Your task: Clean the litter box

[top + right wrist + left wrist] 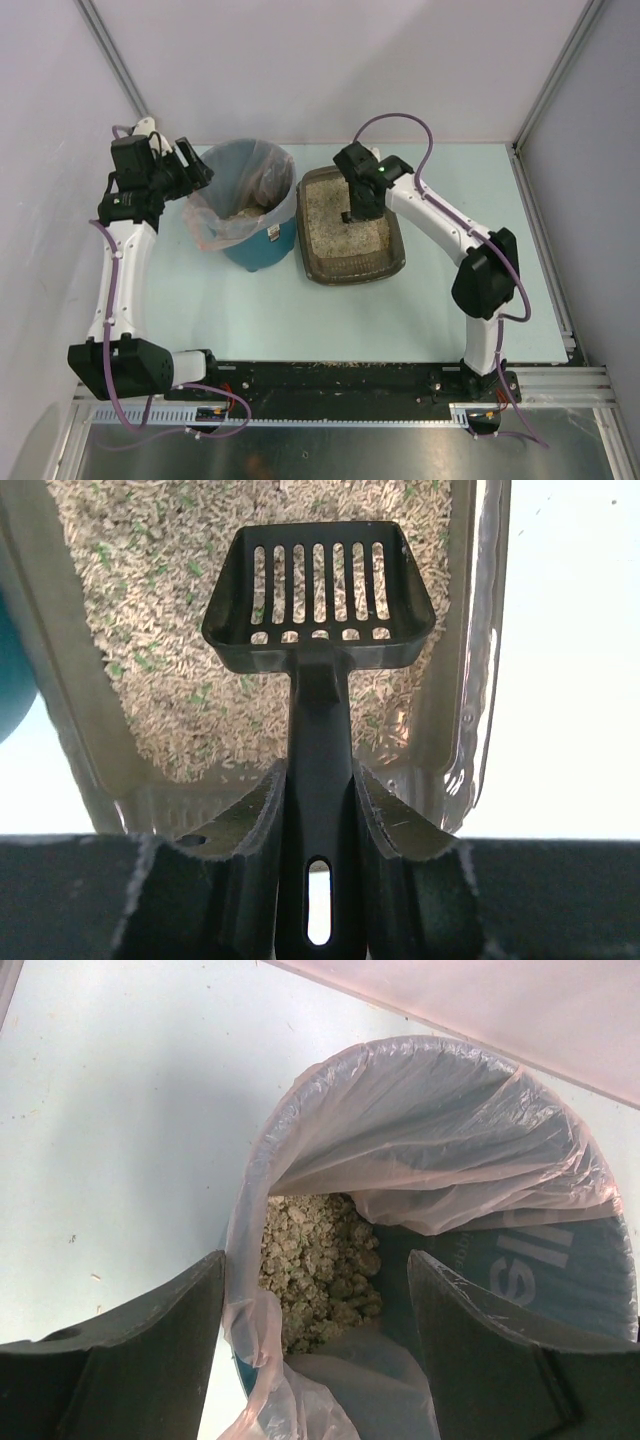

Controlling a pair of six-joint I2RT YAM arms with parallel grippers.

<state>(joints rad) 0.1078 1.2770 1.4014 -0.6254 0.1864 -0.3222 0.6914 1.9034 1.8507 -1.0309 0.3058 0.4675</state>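
Observation:
The grey-brown litter box (pixel 400 262) with beige granules lies at the table's middle; it also shows in the right wrist view (pixel 75 705). My right gripper (pixel 358 205) hovers over it, shut on the handle of a black slotted scoop (pixel 318 600); the scoop's head is empty above the litter. My left gripper (pixel 190 175) is open at the left rim of the round teal bin (pixel 262 250). In the left wrist view its fingers (pixel 150 1345) straddle the bin's plastic liner (pixel 420 1130), with clumps (pixel 320 1270) of litter at the bottom.
The teal bin stands just left of the litter box, almost touching it. A metal frame rail (pixel 540 235) runs along the table's right side. White walls close the back and left. Loose litter grains lie on the black base bar (pixel 340 375).

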